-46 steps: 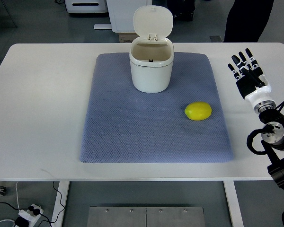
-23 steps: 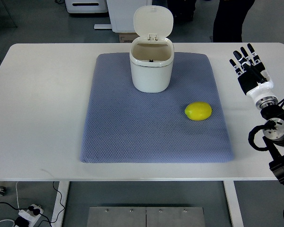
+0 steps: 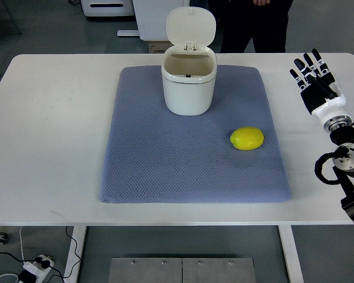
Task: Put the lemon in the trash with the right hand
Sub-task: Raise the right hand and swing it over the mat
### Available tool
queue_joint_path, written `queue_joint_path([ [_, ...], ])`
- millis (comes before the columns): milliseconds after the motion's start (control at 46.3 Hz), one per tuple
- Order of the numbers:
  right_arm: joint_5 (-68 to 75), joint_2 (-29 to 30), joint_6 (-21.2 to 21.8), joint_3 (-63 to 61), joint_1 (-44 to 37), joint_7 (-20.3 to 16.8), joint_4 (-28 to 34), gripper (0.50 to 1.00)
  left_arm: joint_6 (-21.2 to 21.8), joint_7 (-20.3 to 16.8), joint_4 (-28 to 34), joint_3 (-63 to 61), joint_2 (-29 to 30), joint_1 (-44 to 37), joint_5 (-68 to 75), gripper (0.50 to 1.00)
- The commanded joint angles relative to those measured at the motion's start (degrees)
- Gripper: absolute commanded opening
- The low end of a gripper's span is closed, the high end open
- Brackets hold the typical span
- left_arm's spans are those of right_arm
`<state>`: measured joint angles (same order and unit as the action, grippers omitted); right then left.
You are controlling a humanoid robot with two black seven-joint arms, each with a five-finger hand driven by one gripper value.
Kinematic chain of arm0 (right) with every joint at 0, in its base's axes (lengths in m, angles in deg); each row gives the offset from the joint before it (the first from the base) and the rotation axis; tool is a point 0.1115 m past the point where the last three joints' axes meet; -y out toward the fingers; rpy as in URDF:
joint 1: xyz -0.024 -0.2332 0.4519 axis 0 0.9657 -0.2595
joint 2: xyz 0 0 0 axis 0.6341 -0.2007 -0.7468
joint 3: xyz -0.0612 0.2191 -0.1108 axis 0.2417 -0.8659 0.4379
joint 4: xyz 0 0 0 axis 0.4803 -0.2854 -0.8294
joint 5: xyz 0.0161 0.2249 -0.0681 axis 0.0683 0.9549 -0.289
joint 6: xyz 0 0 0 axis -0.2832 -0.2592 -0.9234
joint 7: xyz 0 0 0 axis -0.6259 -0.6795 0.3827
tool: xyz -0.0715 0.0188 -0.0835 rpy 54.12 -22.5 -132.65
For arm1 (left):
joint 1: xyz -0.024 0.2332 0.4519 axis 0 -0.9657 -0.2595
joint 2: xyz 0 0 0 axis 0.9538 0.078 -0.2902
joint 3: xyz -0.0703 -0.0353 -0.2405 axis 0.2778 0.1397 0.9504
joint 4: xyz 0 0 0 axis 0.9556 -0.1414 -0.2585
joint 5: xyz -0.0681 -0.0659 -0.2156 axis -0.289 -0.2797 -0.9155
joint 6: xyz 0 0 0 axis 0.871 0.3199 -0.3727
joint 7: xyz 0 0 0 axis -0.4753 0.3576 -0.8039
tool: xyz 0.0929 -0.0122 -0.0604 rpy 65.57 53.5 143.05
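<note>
On the grey mat (image 3: 165, 165), which is taken as the landmark for all places below, the lemon (image 3: 246, 138) is seen lying on its side in the right part, near the right edge but fully on the cloth. Nothing is touching it. The bin (image 3: 189, 85) stands upright on the far middle part of the mat, and its lid (image 3: 190, 26) is tipped back, so the mouth is open and the inside can be partly seen; no object is made out inside it.

The right hand (image 3: 316, 82) is found off the mat, to the right of its far right corner, above the white table (image 3: 47, 135). Its fingers are stretched out and a little spread, pointing away from the robot, and nothing is held in them. It is well apart from the lemon. The left hand is not seen at all.

Beyond the table, behind the mat's far edge, the dark legs of a person (image 3: 256, 26) are visible; they take no part in the work.

As far as can be judged, the task is at its very beginning. No step is finished: the lemon is not grasped, not lifted, and not in the bin. One thing is already favourable, the bin needs no opening. What is left is the whole work: the hand must be brought toward the mat and over the lemon, the fingers must be closed on it, and it must be carried to the bin and released there.
</note>
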<state>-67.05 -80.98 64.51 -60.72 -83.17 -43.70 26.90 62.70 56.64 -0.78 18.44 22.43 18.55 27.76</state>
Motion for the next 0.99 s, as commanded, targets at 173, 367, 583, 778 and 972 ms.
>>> queue_joint_path([
  [173,-0.01,-1.70,0.00,2.34,-0.35,0.02,0.10,1.000,0.00,0.00,0.03,0.00,0.00,-0.01,0.00,1.000],
  [367,0.17,-5.74,0.00,6.46,-1.40,0.19,0.10,1.000,0.00,0.00,0.03,0.00,0.00,-0.01,0.00,1.000],
  [583,1.31,-11.28,0.17,12.61,-4.13,0.46,0.27,1.000,0.00,0.00,0.03,0.00,0.00,-0.01,0.00,1.000],
  [778,5.35,-15.85,0.43,21.22,-7.99,0.54,0.27,1.000,0.00,0.00,0.03,0.00,0.00,-0.01,0.00,1.000],
  [972,5.88,-23.41,4.38,42.13,-19.06,0.54,0.36,1.000,0.00,0.00,0.03,0.00,0.00,-0.01,0.00,1.000],
])
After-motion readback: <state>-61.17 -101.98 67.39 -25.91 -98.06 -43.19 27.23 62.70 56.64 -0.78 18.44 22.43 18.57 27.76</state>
